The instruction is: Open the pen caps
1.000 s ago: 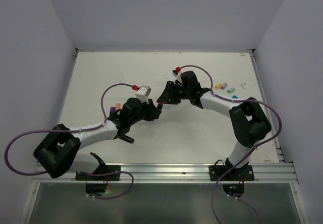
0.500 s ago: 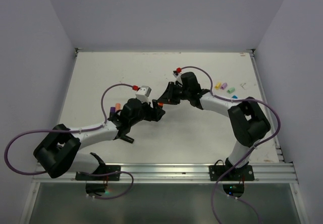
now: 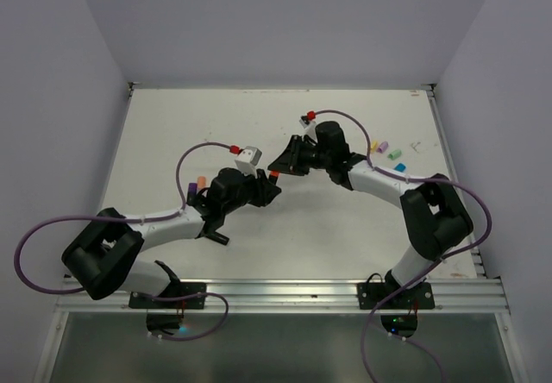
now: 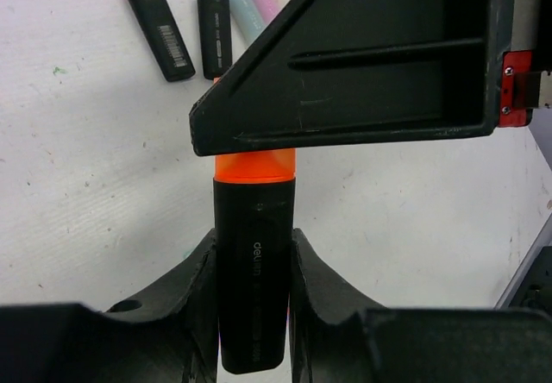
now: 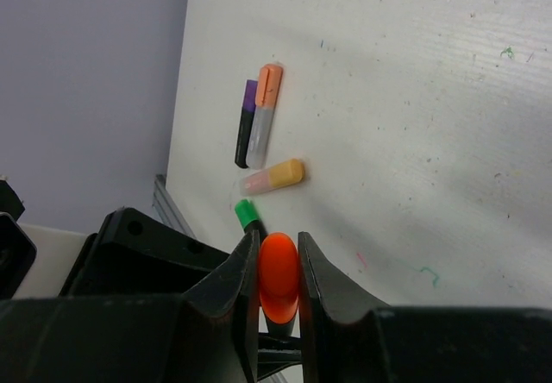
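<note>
Over table (image 3: 172,133): left gripper (image 4: 252,258) holds pen (image 4: 253,219), right gripper (image 5: 278,254) cap (image 5: 279,275) (orange).

You have a black pen (image 4: 253,301) with an orange cap (image 4: 254,166) held between the arms: left gripper (image 4: 253,249) clamps the barrel, right gripper (image 5: 279,260) pinches the cap. Cap sits flush on the barrel. On the table past it you see a pink-ended pen (image 4: 159,28) and a blue-ended pen (image 4: 214,43), both black, side by side, pastel pens (image 4: 245,0) beside them. Elsewhere a purple-ended pen (image 5: 246,129) and orange-ended pen (image 5: 264,117) lie side by side, a yellow-ended pen (image 5: 276,177) near.
</note>
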